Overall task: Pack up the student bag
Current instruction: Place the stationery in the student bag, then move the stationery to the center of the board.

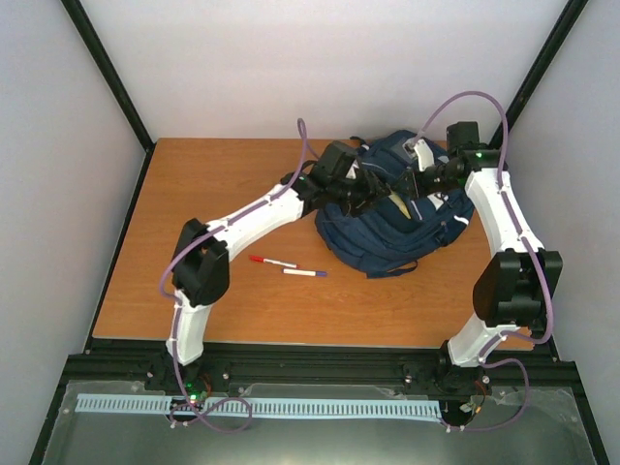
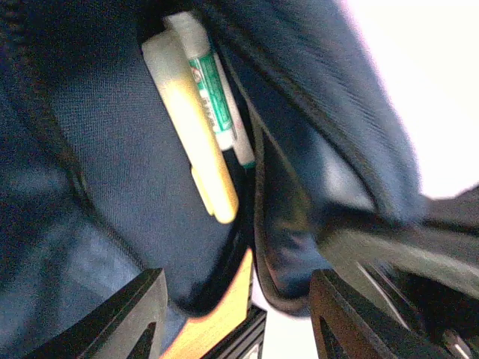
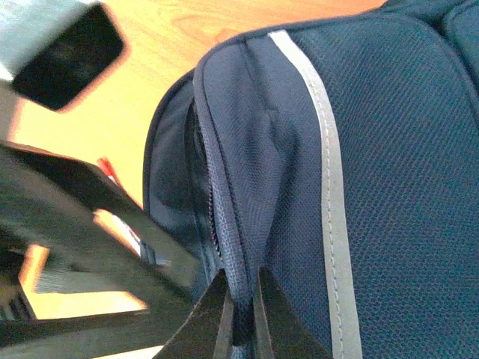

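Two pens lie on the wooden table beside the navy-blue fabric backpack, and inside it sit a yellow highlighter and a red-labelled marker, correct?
One slip: the marker's label is green, not red. The left wrist view shows the green-labelled white marker beside the yellow highlighter inside the navy-blue fabric backpack. Two pens do lie on the wooden table beside it.

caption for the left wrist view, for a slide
Open left pincer facing a green-labelled marker inside the student bag

Navy woven-cloth student bag [image 1: 387, 232]; smooth wood-grain table [image 1: 213, 194].
Bag fabric matt with a coarse weave; pale stripe [image 3: 329, 172] smoother; green-labelled pen [image 2: 209, 90] glossy plastic.
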You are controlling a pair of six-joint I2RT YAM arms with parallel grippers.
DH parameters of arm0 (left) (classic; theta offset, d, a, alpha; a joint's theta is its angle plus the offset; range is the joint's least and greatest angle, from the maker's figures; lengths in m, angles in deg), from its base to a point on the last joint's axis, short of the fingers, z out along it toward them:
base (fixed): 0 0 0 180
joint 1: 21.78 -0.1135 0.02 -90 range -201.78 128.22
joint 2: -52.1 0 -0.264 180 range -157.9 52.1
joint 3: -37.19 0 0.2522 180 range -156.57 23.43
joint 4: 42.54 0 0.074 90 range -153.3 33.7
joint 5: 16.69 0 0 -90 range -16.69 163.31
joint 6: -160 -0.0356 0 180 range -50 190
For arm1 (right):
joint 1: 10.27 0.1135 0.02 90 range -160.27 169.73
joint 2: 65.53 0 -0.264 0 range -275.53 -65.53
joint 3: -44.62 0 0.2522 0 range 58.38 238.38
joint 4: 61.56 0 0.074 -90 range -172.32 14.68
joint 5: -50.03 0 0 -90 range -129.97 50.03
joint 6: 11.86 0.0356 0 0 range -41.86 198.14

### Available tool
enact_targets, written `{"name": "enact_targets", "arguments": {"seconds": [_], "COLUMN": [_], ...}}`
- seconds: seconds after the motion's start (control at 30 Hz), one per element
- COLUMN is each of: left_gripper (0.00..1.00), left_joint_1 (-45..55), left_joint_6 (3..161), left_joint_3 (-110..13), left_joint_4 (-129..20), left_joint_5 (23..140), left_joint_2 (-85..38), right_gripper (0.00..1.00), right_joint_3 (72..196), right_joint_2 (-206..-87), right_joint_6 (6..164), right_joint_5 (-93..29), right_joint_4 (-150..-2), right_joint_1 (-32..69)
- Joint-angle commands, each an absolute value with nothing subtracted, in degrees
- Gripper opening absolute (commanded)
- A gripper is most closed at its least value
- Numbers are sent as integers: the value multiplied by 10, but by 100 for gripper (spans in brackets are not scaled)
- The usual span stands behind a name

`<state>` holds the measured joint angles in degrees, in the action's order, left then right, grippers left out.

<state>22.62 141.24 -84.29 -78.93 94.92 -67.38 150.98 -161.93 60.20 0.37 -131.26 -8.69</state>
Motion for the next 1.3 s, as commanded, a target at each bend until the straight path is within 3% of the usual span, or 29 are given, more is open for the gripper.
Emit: {"name": "enact_targets", "arguments": {"seconds": [0.0, 0.17, 0.27, 0.53, 0.9, 1.03, 1.27], "left_gripper": [56, 57, 57, 57, 57, 56, 52], "left_joint_1": [228, 228, 227, 219, 219, 218, 218], "left_joint_6": [1324, 1217, 1157, 1175, 1254, 1280, 1324], "left_joint_3": [-795, -680, -616, -401, -377, -396, -451], "left_joint_4": [-828, -831, -903, -910, -922, -920, -944], "left_joint_5": [960, 1010, 954, 812, 774, 772, 776], "left_joint_2": [-580, -520, -480, -372, -420, -451, -512], "right_gripper": [3, 3, 3, 3, 3, 8, 3], "right_joint_3": [1465, 1402, 1355, 1279, 1292, 1298, 1298], "right_joint_2": [-1595, -1594, -1591, -1583, -1615, -1616, -1615], "right_joint_6": [610, 598, 587, 558, 538, 505, 526], "right_joint_5": [36, 35, 45, 89, 119, 122, 106], "right_joint_4": [-1251, -1212, -1193, -1152, -1179, -1200, -1195], "right_joint_1": [-87, -87, -87, -87, -87, -87, -87]}}
